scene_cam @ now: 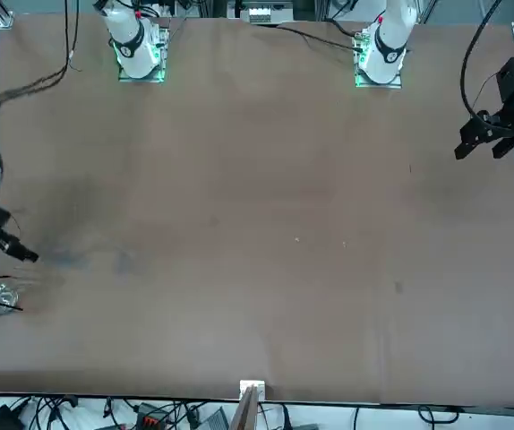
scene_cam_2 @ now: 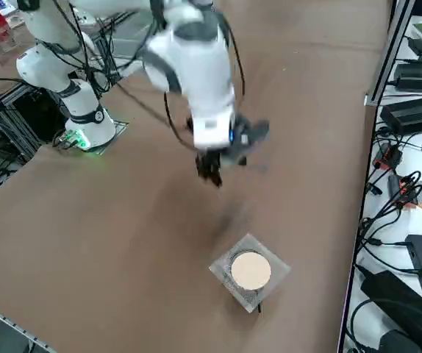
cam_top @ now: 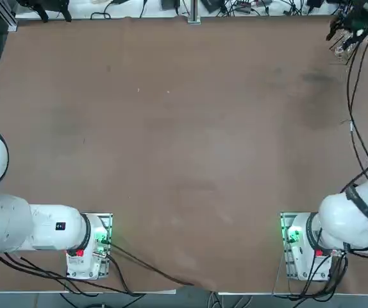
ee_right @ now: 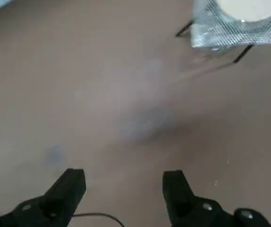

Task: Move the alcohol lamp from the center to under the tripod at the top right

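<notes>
The tripod [scene_cam_2: 250, 271] stands near the table's far right corner, a square wire mesh with a round pale disc on top and thin dark legs. The tripod [ee_right: 234, 23] also shows in the wrist view, a short way ahead of the fingers. Clear glass glints below its top in the front view, the alcohol lamp [scene_cam: 1, 294]; the mesh hides it from above. My right gripper [ee_right: 123, 189] is open with nothing between its fingers. The gripper [scene_cam_2: 211, 175] hovers above the bare table, a little back from the tripod, apart from it.
The brown table [cam_top: 184, 147] stretches bare across its middle. Black cables [cam_top: 357, 109] hang from the right arm along the table's right edge. Power supplies and cables [scene_cam_2: 409, 110] lie on a bench beyond the far edge. Both arm bases [cam_top: 299, 247] sit at the near edge.
</notes>
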Tool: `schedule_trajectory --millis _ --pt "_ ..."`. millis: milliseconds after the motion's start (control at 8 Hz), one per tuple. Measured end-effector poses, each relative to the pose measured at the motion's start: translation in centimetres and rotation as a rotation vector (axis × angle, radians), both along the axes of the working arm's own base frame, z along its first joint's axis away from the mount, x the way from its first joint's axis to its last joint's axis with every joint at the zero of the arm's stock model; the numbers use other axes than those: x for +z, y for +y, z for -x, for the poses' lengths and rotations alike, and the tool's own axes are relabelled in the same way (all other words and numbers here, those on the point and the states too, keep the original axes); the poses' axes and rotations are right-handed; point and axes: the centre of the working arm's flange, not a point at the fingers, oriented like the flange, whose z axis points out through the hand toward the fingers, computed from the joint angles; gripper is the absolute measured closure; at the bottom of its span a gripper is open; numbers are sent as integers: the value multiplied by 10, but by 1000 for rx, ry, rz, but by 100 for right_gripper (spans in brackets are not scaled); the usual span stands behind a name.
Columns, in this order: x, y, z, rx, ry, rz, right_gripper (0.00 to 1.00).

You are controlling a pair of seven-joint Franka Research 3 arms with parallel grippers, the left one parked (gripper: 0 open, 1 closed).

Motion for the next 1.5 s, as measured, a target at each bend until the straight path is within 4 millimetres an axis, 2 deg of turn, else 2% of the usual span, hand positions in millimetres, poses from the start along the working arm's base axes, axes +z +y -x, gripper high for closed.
schedule_trajectory --millis 250,375,625,875,1000,1250,1500 --pt "84 63 16 98 -32 -2 0" --pt "117 95 26 152 -50 7 0" --pt "162 158 44 274 -51 53 0" --pt "204 203 66 354 -27 61 0" --pt "219 216 79 379 -22 60 0" --pt "233 227 96 403 -10 59 0" --pt "225 223 111 410 0 96 0"
